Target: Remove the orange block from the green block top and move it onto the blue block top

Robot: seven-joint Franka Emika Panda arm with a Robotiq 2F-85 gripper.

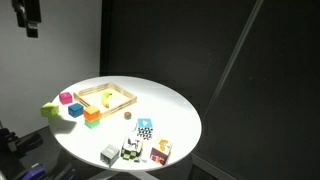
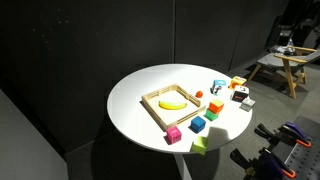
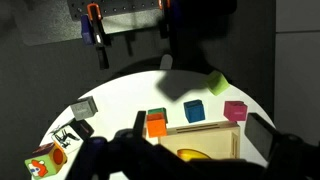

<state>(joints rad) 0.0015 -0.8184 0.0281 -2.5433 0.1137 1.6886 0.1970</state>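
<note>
The orange block [image 3: 156, 125] sits on top of the green block [image 3: 157, 114], whose edge shows just behind it, next to the wooden tray's corner. The stack also shows in both exterior views [image 1: 92, 114] [image 2: 213, 106]. The blue block [image 3: 195, 111] stands alone on the white table between the stack and a pink cube [image 3: 235, 110]; it also shows in both exterior views [image 1: 75, 110] [image 2: 198, 125]. My gripper [image 3: 200, 128] is open and empty, high above the table [image 1: 30, 18], its fingers framing the tray's edge.
A wooden tray [image 3: 205, 136] holds a yellow piece [image 3: 192, 155]. A pale yellow-green piece [image 3: 216, 82] lies near the table edge. Several patterned boxes [image 1: 145, 130] and a small red ball [image 1: 128, 115] lie across the round table [image 1: 170, 110]. Clamps are fixed to a bench at the near side of the table [image 3: 95, 20].
</note>
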